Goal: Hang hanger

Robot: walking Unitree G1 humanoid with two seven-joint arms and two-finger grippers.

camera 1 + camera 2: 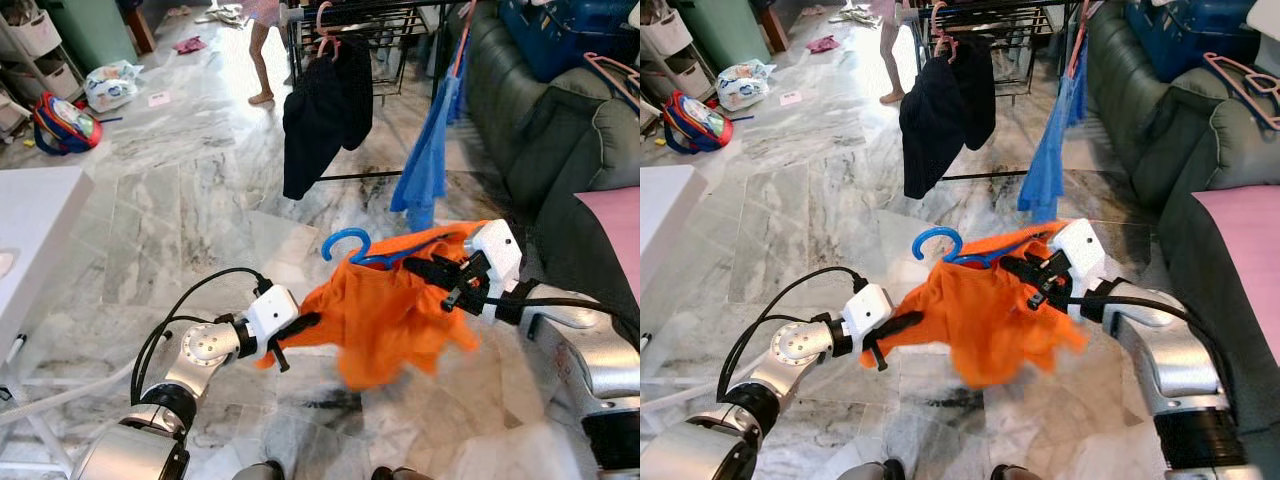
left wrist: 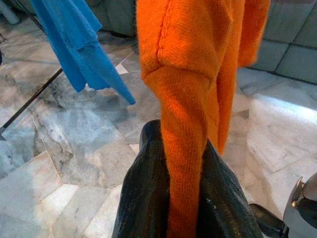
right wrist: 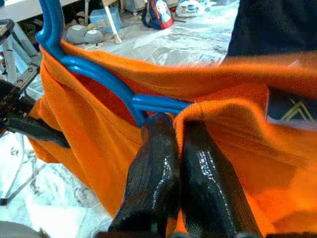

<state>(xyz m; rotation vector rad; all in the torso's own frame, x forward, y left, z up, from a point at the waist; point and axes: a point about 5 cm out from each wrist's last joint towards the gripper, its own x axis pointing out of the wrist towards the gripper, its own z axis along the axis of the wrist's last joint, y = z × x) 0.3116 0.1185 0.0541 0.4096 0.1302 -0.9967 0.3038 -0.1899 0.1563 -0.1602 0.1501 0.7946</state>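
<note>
Left gripper [image 1: 290, 335]: nearest the head camera, low on the left; its two black fingers are clamped on a fold of the orange garment [image 1: 385, 310], as the left wrist view shows.
Orange garment: held up between the two arms above the marble floor [image 1: 180, 210], draped on the blue hanger [image 1: 345, 243], its lower part hanging loose.
Blue hanger: hook stands up free at the garment's upper left; its bar runs under the cloth towards the right.
Right gripper [image 1: 440, 272]: fingers pressed together on the garment's edge right by the hanger's bar.
Drying rack [image 1: 370, 30]: well ahead, already carrying a black garment [image 1: 325, 105] and a blue garment [image 1: 430, 150].
Sofa [image 1: 560, 150]: dark, along the right side.
Step in hand: by my reading, carrying the loaded hanger to the rack.
Next move: likely calls for closing on the rack, raising the hook above a free rail, then lowering it on.
</note>
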